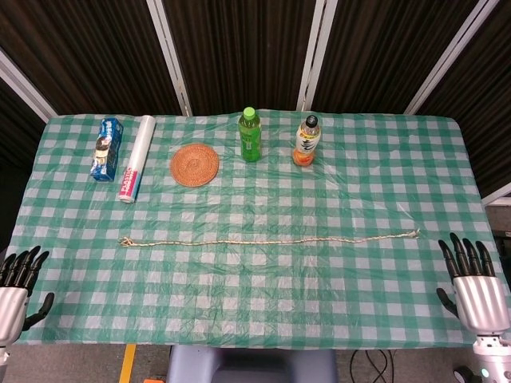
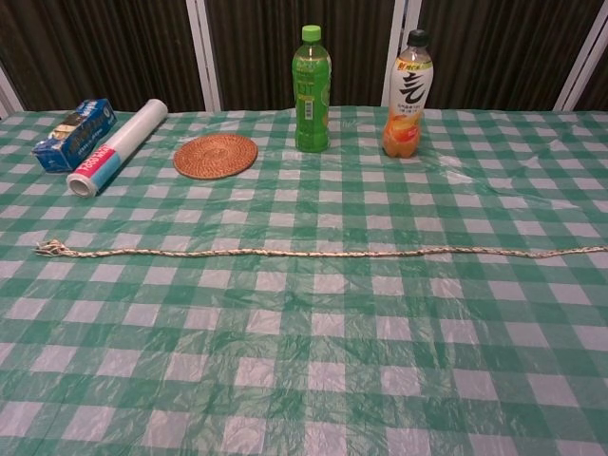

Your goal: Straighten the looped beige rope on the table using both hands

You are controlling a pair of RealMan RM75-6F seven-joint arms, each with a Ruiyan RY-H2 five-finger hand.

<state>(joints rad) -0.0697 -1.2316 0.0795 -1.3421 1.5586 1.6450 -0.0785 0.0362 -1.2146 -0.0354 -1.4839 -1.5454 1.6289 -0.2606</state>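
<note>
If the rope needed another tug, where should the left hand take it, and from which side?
Probably at the knotted end of the rope, the end nearest the left hand. The rope lies flat and nearly straight across the tablecloth, so come down from above and pinch with the fingers. The knot's small lump gives purchase and would resist slipping when pulled outward to the robot's left.

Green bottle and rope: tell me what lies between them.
Nothing but bare checkered tablecloth lies between the green bottle and the rope; the chest view shows it plainly.

Head view looks steeply down; chest view low, perhaps nearer; both share table (image 1: 263, 199)
</note>
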